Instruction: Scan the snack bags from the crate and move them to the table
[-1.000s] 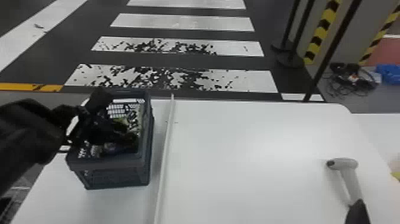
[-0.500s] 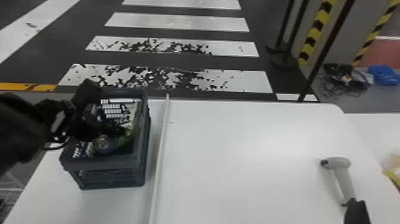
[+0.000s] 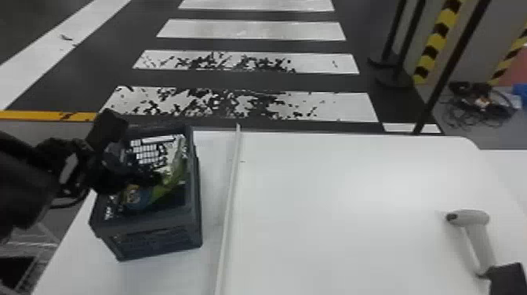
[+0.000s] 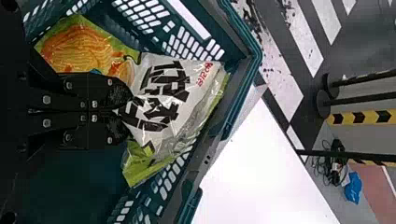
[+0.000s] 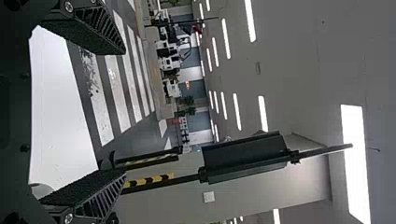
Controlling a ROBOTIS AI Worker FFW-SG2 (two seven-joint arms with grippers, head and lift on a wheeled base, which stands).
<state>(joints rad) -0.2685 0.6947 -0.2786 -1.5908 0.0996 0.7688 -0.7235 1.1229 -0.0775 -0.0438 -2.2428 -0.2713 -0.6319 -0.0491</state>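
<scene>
left hand: down inside the crate, fingers narrow, tips meeting on white-and-green chip bag; looks like a pinch on the film, depth of the bite cannot tell. left hand (image 4: 125, 110)
chip bag: white-and-green chip bag (image 4: 170, 95), inside the grey-blue folding crate (image 3: 139, 224), not on the worktop (image 3: 333, 204); black lettering on white panel, ridged chips pictured beside it. one bag or two overlapping, cannot tell.
bag vs hand: right at the left fingertips, reaching out from them toward the crate's right wall; in head view, long axis slanting from near left to far right.
nearer arm: left, by far.
right hand: near the handheld barcode scanner (image 3: 472, 219) at the right of the worktop, fingers wide, nothing between. right hand (image 5: 124, 112)
scanner: head toward the left, handle toward the near edge, dark fingertip just beside handle end.
divider strip: between crate and main part of worktop. white divider strip (image 3: 230, 196)
step: probably securing the bag for lift-out; task early, judging by bag in crate.
next move: straight up past the rim first, then right over wall and strip, code toward scanner.
risk: slick film slipping from a shallow pinch, or loose bag end snagging on the right wall.
</scene>
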